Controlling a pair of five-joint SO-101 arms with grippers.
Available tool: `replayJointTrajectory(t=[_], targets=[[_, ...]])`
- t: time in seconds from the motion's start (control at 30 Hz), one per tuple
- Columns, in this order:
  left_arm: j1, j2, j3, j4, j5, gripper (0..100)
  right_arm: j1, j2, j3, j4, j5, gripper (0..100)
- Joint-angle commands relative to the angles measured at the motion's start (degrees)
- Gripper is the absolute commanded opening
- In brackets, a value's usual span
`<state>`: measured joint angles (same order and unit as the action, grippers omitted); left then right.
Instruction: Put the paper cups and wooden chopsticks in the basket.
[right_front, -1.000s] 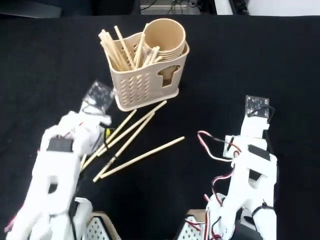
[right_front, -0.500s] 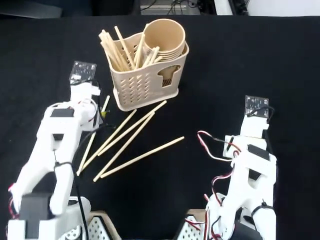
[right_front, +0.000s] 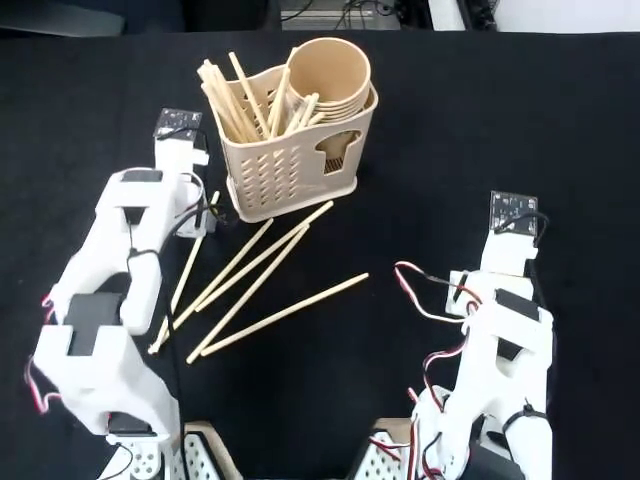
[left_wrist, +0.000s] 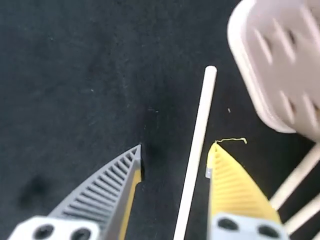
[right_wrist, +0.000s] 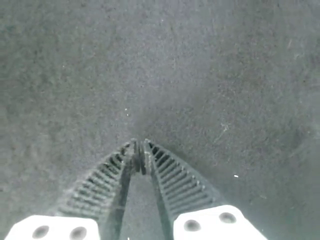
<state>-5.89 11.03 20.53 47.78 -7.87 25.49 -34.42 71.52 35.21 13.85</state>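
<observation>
Left jaws stood wide, straddling 1 chopstick (left_wrist: 196, 150) beside basket (right_front: 290, 170); right jaws were closed, empty, over tabletop (right_wrist: 200, 60).

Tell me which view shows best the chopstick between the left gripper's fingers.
The left wrist view: the chopstick lies inside the open left gripper. The high view has it thin, beside the arm. The right wrist view faces table.

Matt black cloth on the table (right_front: 500, 120); perforated beige plastic basket (right_front: 290, 165) — pale bare-wood chopsticks (right_front: 285, 312), smooth paper cups (right_front: 330, 70).
</observation>
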Motion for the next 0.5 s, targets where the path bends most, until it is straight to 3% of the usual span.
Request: replayJointTrajectory(t=[0.0, 0.2, 0.47], targets=[[0.6, 2.4, -6.5, 3.1, 0.6, 21, -0.7, 0.5, -1.5, -1.1, 0.2, 2.5], [0.2, 3.3, -6.2, 6.8, 0.6, 2, -0.7, 0.5, -1.5, -1.1, 0.2, 2.5], [0.0, 2.7, -6.5, 13.5, 0.6, 3, -0.7, 0.5, -1.5, -1.1, 0.2, 2.4]])
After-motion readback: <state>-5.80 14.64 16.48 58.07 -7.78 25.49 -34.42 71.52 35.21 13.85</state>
